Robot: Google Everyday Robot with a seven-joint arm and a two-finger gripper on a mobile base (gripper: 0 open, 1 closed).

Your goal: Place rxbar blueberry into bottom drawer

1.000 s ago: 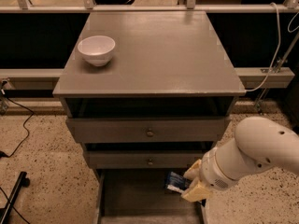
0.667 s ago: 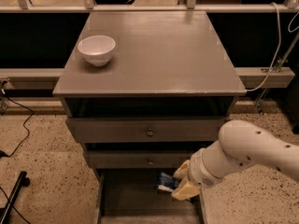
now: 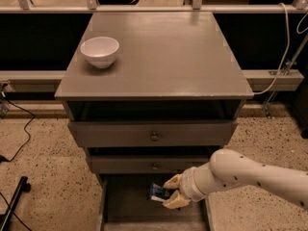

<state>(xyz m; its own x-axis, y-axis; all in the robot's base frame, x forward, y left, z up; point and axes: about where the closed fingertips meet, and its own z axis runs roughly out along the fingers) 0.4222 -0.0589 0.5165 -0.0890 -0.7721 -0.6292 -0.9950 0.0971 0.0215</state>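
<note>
Low over the pulled-out bottom drawer (image 3: pixel 126 203), my gripper (image 3: pixel 168 193) reaches in from the right, its two tan fingers pinching the right end of the rxbar blueberry (image 3: pixel 156 192). The bar sticks out to the left above the drawer's flat grey floor, though I cannot tell whether it touches that floor. Higher up are the two upper drawers (image 3: pixel 153 134) with small round knobs, and a white bowl (image 3: pixel 99 51) stands at the left of the grey cabinet top (image 3: pixel 163 57), well apart from my arm (image 3: pixel 250 174)
</note>
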